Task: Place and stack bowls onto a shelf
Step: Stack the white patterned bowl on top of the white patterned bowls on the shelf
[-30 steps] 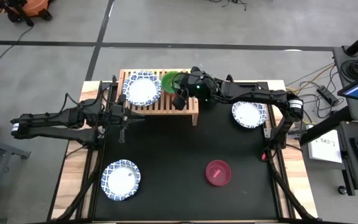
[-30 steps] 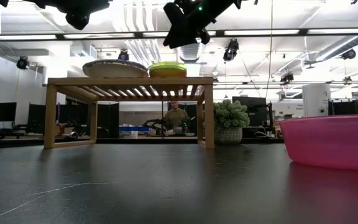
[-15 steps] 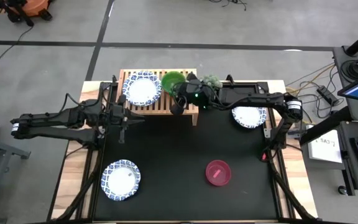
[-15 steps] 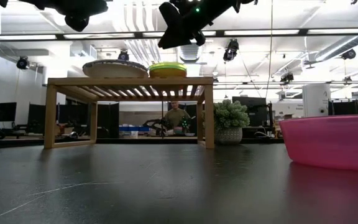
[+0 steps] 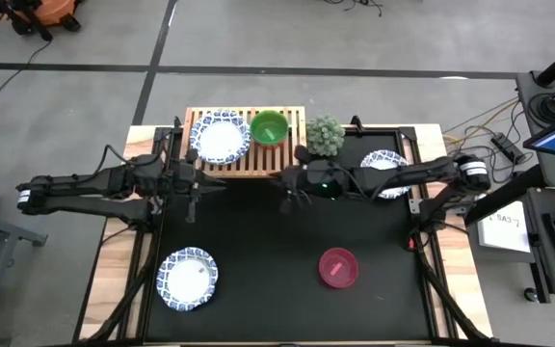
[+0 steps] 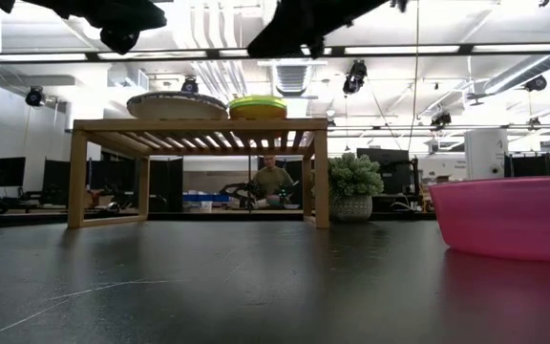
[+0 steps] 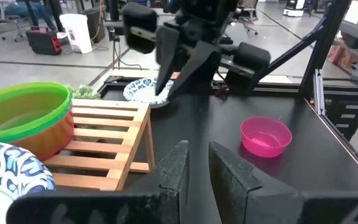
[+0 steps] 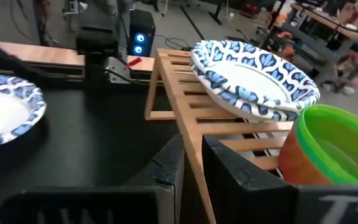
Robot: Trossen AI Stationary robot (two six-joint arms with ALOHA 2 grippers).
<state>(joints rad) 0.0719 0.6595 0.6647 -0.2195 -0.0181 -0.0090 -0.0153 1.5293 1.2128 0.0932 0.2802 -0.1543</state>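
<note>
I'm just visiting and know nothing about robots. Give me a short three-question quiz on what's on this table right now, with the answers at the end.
1. True or false: the green bowl sits on the shelf.
2. How many white bowls with blue rims lie on the black table top, off the shelf?
A) one B) two C) three
3. Fill in: the magenta bowl lies nearer the ____ gripper.

Key
1. True; it sits beside the patterned bowl on the shelf.
2. B: one at the near left, one at the far right, partly under the right arm.
3. Right: the right gripper hangs in front of the shelf, jaws nearly shut and empty; the left gripper waits further left.
</note>
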